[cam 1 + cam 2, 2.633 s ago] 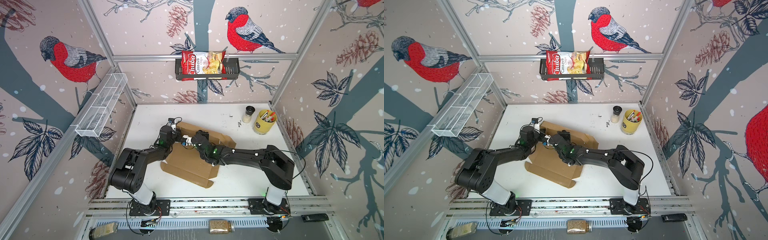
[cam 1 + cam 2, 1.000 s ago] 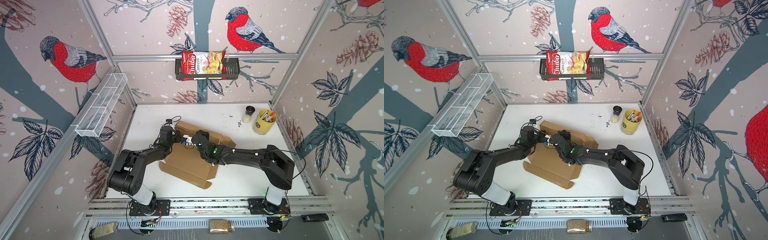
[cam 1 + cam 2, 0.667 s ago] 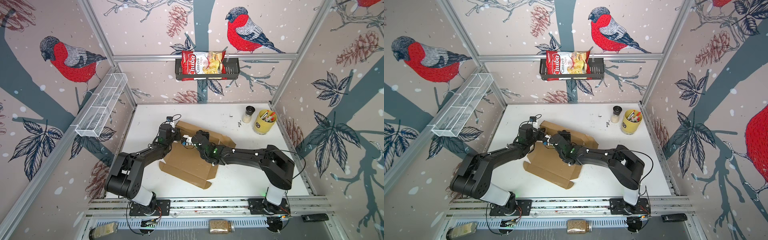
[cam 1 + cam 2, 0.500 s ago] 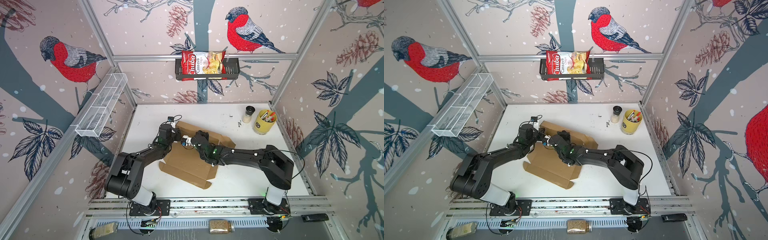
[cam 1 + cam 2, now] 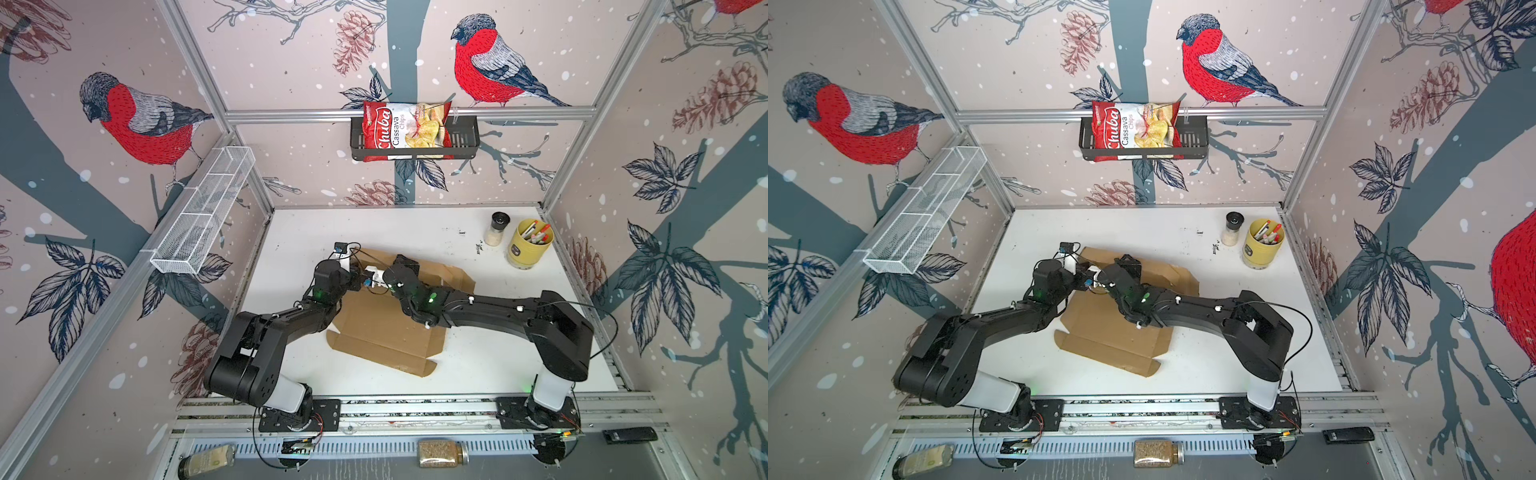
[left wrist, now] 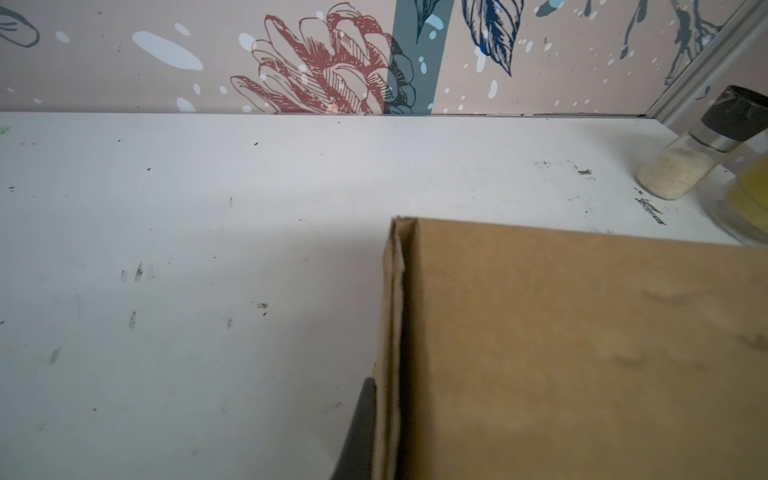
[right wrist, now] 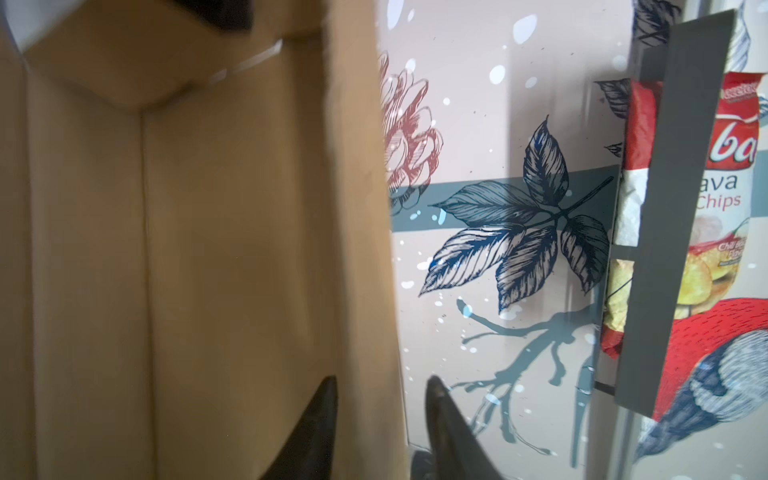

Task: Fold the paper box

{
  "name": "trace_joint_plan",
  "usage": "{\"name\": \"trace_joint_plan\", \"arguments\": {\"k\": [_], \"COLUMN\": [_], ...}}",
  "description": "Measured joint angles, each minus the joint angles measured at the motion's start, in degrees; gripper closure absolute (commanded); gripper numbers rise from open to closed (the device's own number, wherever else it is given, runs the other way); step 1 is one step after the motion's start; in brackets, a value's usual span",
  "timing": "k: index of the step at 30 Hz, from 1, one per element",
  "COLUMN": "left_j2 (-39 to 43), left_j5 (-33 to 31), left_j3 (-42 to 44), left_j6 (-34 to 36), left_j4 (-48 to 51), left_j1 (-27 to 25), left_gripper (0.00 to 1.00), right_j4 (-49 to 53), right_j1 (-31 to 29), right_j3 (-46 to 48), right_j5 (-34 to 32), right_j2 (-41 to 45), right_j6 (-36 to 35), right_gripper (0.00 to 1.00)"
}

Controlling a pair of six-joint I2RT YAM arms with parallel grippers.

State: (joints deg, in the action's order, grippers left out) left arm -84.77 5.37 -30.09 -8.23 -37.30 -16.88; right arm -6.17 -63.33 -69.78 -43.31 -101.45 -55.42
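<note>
A brown cardboard paper box [image 5: 382, 332], cut from one sheet, lies in the middle of a white counter [image 5: 415, 226]. In both top views its near half is spread flat, with small tabs along the front edge, and its far part is raised into a low wall. The sheet's long axis runs from the near side of the counter toward the back, slightly skewed. Two black arms meet at the far left corner of the box. The left claw [image 5: 356, 279] is clamped on the upright cardboard there. In the left wrist view one dark finger [image 6: 360, 428] lies against the outside of a doubled, folded edge, and its partner is hidden behind the board. The right claw [image 7: 382, 380] reaches across the middle with its fingers apart, straddling the free edge of the raised panel. One finger is on the inner side and the other stands clear on the outer side, with patterned wall showing in the gap. The panel therefore sits directly between the right claw's fingers, and the left arm is the nearer one to that corner. The coming fold probably depends on the left pinch keeping the wall upright. The cardboard is matte, corrugated and unprinted, with straight scored creases along its inner face. A glass spice jar [image 5: 496, 228] and a yellow cup [image 5: 530, 245] of pens stand well apart, at the far right corner.
</note>
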Motion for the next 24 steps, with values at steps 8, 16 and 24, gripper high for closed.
{"name": "trace_joint_plan", "arguments": {"k": [8, 16, 24], "left_j2": [0.4, 0.3, 0.7], "left_j5": [0.0, -2.4, -3.8], "left_j3": [1.4, 2.3, 4.1], "left_j6": [1.2, 1.8, 2.6], "left_j4": [-2.8, -4.5, -7.2], "left_j1": [-1.3, -2.4, -4.8], "left_gripper": [0.94, 0.93, 0.92], "right_j4": [6.0, 7.5, 6.2], "right_j1": [0.6, 4.6, 14.1], "right_j3": [-0.7, 3.0, 4.8], "right_j5": [9.6, 23.9, 35.8], "right_j2": [5.1, 15.0, 19.7], "right_j6": [10.1, 24.5, 44.1], "right_gripper": [0.46, 0.42, 0.41]}}
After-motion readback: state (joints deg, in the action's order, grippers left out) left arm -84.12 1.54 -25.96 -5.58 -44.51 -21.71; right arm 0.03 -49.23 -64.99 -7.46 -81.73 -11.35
